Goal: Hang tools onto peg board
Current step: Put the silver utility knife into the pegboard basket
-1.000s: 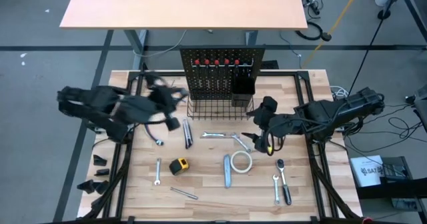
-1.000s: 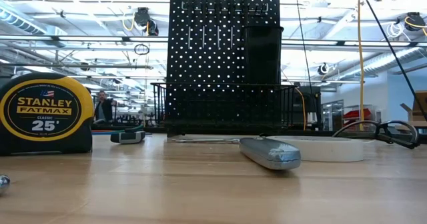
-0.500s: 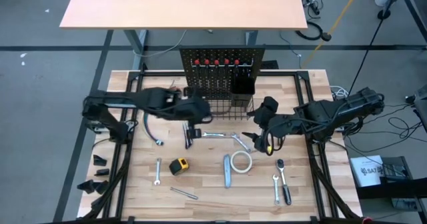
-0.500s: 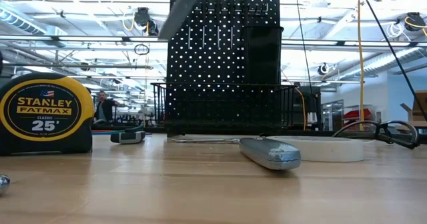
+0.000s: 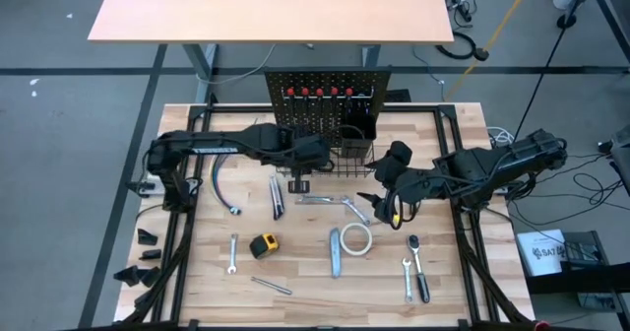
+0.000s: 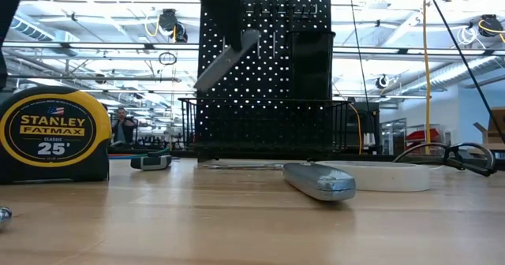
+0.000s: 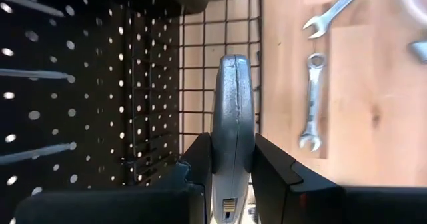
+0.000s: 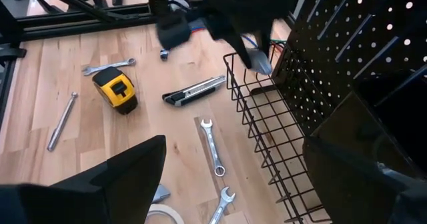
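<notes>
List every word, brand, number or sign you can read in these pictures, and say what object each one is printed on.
"STANLEY": on the yellow face of the tape measure, low view.
"FATMAX": same face, below the brand.
"CLASSIC": small line under that.
"25'": large number at the bottom of the face.
A small flag badge sits above "STANLEY"; too small to read.
Paper on the floor, high view: print too small to read.

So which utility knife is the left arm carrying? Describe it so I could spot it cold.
Start at the peg board and its wire basket. Over the basket's left end, the left gripper clamps a grey utility knife. Unlike the other knives, it is off the table.
</notes>
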